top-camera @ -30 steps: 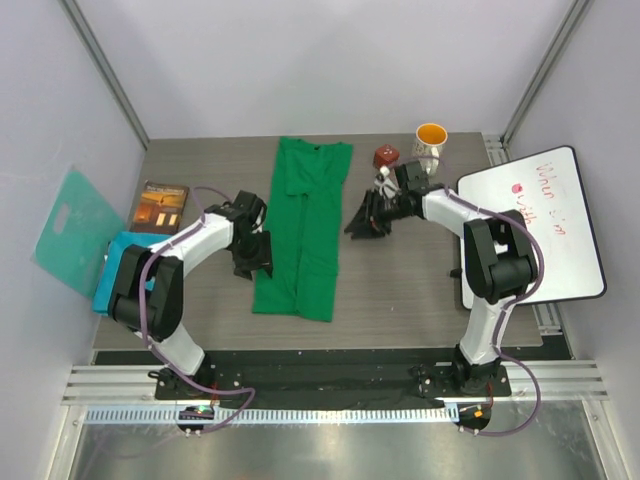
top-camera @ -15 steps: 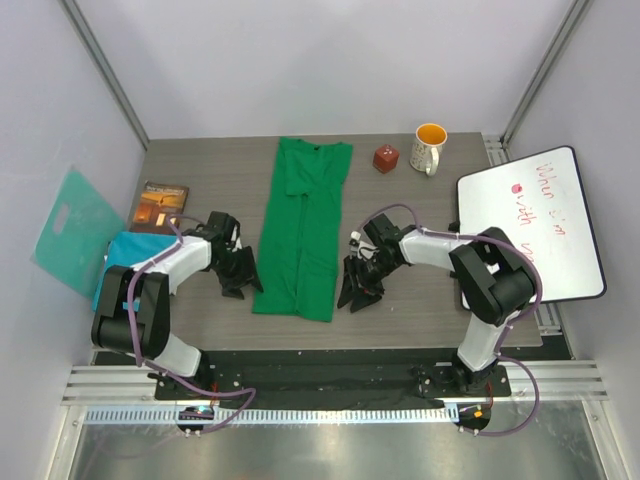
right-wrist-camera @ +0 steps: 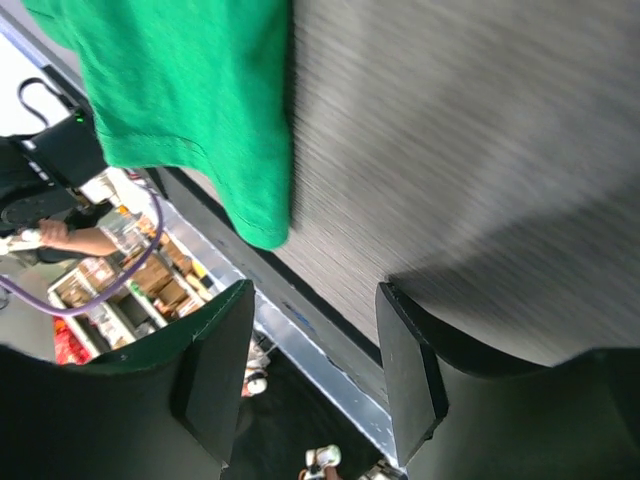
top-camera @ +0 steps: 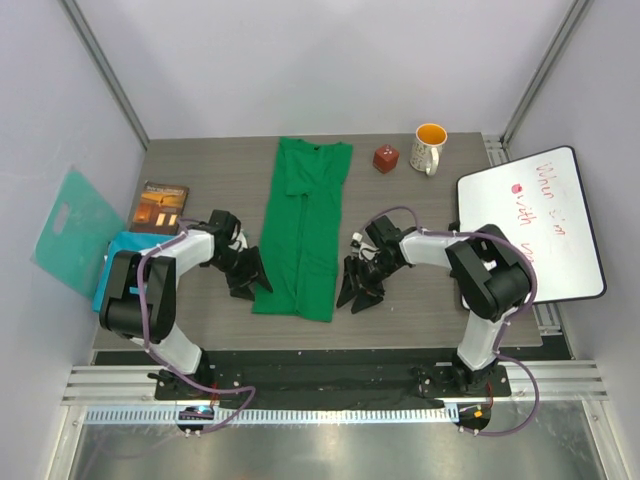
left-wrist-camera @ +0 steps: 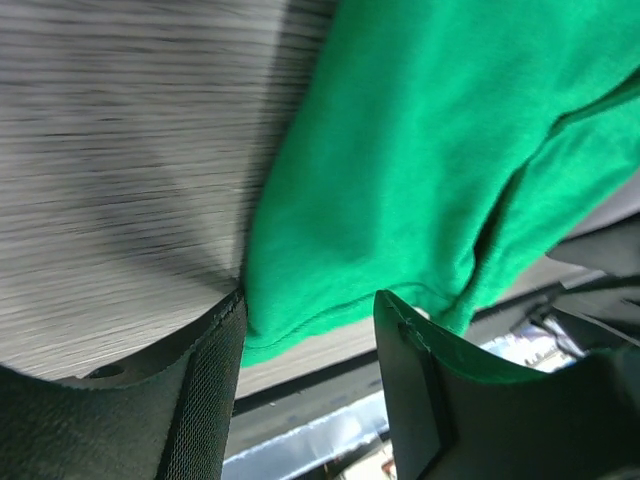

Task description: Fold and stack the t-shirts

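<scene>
Down at the near end of the table (top-camera: 200, 320), both grippers sat low beside the green shirt (top-camera: 305, 225), one on each side. That shirt lay folded into a long narrow strip along the middle of the table, collar at the far end and hem toward the arms. The left gripper (top-camera: 247, 275) was just beside the strip's near left edge. In the left wrist view its jaws stood wide apart, gripping nothing, and the shirt's (left-wrist-camera: 420, 150) hem corner lay at the mouth of the gap. The right gripper (top-camera: 358, 287) was near the strip's near right corner, with bare table between them. Its wrist view showed the jaws wide and empty, the shirt's (right-wrist-camera: 190, 90) corner ahead of the fingers (right-wrist-camera: 215, 380). The teal shirt (top-camera: 118, 245) lay in a small bundle at the table's left edge, partly hidden by the left arm. A book (top-camera: 165, 205) lay just beyond it. A mug (top-camera: 430, 147) and a red cube (top-camera: 385, 158) stood at the far right.
</scene>
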Tool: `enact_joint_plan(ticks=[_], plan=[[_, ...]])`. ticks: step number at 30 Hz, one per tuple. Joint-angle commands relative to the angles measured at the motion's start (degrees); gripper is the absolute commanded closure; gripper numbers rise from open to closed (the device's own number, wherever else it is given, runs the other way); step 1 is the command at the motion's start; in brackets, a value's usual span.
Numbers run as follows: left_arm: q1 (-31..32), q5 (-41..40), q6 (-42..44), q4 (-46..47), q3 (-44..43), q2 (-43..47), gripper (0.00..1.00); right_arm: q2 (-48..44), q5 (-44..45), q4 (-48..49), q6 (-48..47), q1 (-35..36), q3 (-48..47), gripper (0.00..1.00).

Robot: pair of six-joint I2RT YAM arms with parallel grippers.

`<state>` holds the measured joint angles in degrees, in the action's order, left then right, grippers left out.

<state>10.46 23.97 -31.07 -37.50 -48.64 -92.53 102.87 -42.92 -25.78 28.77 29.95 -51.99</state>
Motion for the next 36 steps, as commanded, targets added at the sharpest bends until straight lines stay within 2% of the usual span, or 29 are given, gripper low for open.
enact_joint_plan(ticks=[1, 12, 21, 28, 29, 32, 34, 35, 36], plan=[[0.0, 0.9, 2.8, 0.3, 0.5, -4.1, 0.45, 4.6, 1.2, 4.9, 0.1, 1.1, -2.9, 0.42], [-1.2, 1.4, 5.0, -0.7, -0.7, -5.6, 0.47, 10.5, 6.6, -0.8, -2.4, 6.1, -11.1, 0.41], [-1.3, 2.7, 4.9, 0.2, -0.4, -7.0, 0.49, 11.6, 10.0, -2.3, -2.3, 7.3, -11.8, 0.41], [-1.3, 4.4, 5.1, 0.8, -0.5, -8.8, 0.65, 13.5, 9.4, -2.3, -1.9, 8.8, -13.0, 0.44], [-1.3, 4.4, 5.1, 0.8, -0.5, -8.6, 0.66, 14.0, 9.2, -2.5, -1.9, 9.2, -13.6, 0.47], [-1.3, 4.4, 5.2, 0.4, -0.4, -8.5, 0.71, 15.4, 8.1, -2.6, -2.1, 9.6, -14.5, 0.74], [-1.3, 4.9, 5.1, 0.2, -0.5, -8.2, 0.76, 15.9, 7.5, -3.0, -2.5, 9.6, -15.0, 0.87], [-1.2, 4.9, 5.2, 0.1, -0.5, -8.1, 0.84, 15.6, 7.1, -3.4, -2.8, 9.7, -15.1, 0.92], [-1.3, 5.2, 5.2, 0.0, -0.6, -7.9, 0.91, 15.3, 6.3, -3.7, -3.3, 9.8, -14.9, 0.93]])
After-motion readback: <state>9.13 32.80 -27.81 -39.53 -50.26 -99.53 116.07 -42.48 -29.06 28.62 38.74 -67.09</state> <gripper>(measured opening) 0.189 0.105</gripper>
